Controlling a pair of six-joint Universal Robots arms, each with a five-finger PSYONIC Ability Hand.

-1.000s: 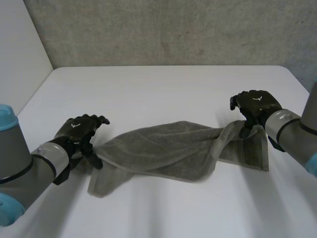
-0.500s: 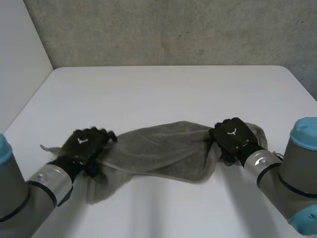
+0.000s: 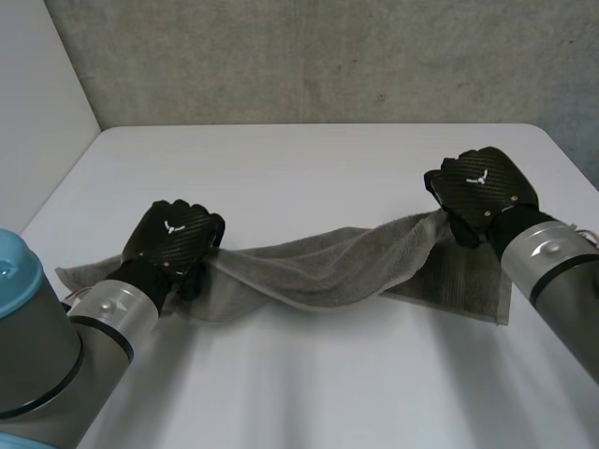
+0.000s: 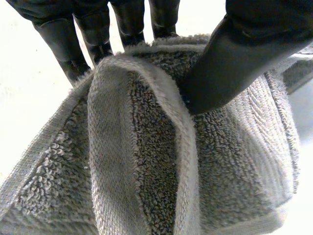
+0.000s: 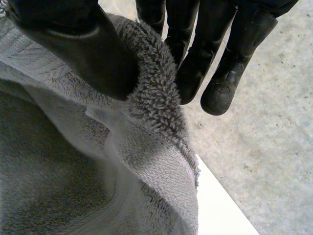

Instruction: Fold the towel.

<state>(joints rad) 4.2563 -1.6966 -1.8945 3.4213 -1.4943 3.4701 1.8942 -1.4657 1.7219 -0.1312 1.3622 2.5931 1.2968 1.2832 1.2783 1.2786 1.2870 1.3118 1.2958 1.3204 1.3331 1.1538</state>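
Note:
A grey towel [image 3: 318,271] hangs stretched in a loose band between my two hands above the white table [image 3: 309,168]. My left hand [image 3: 173,238] grips the towel's left end; in the left wrist view the thumb [image 4: 230,54] presses a bunched fold of the towel [image 4: 146,161] against the fingers. My right hand [image 3: 482,187] holds the right end raised, its thumb [image 5: 73,44] and fingers pinching the towel's fluffy edge [image 5: 156,98]. A flap of towel [image 3: 459,285] lies on the table below the right hand, and a corner [image 3: 80,276] trails out past the left wrist.
A grey concrete wall [image 3: 328,56] stands behind the table and a white wall [image 3: 37,94] to the left. The table's right edge [image 3: 562,154] runs close beside my right hand, with grey concrete wall beyond it.
Both hands have curled shut on the towel's ends. The right hand moved back out to the right and up, the left hand shifted slightly, and the towel is pulled out long between them.

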